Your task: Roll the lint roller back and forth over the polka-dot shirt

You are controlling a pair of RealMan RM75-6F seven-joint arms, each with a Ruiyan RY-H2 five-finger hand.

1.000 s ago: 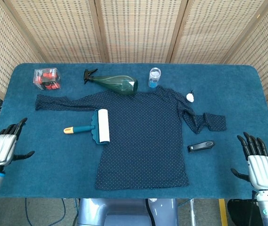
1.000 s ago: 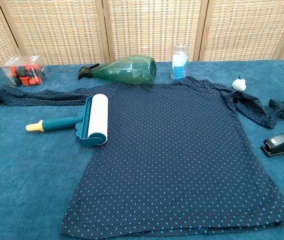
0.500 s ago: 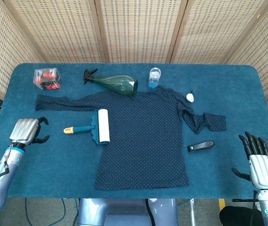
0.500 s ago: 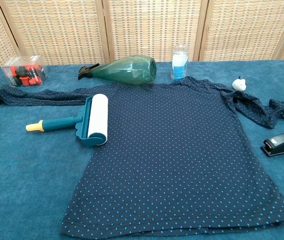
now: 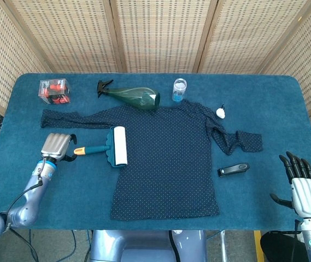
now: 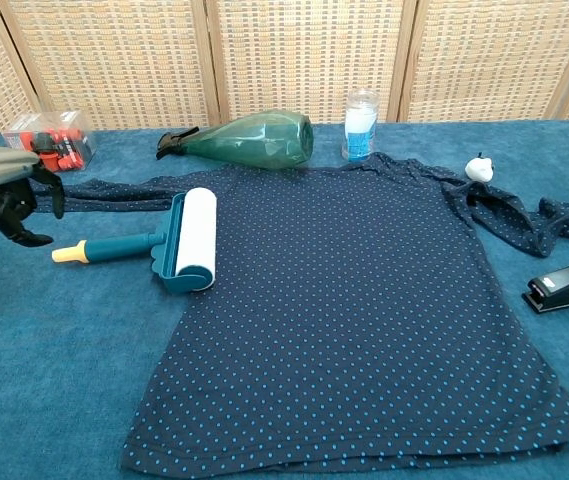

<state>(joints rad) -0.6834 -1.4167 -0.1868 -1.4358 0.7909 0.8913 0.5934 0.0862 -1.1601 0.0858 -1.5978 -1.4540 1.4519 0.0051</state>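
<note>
Teal-handled, one lint roller [image 5: 109,147] lies on one polka-dot shirt [image 5: 169,158]; left hand [image 5: 55,146] fingers spread empty beside its handle; right hand [image 5: 304,189] fingers spread, lower right.

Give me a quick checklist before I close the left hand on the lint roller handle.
1. Left hand empty, fingers apart: ok.
2. Left hand over the handle: not ok; it sits just beyond the yellow tip of the lint roller.
3. Handle free to grasp: ok; nothing lies on it.
4. Roller head on the polka-dot shirt: ok, at the shirt's edge.
5. Shirt flat: ok across the body; the sleeve nearer the stapler is bunched.
6. Right hand clear of the shirt: ok.
</note>
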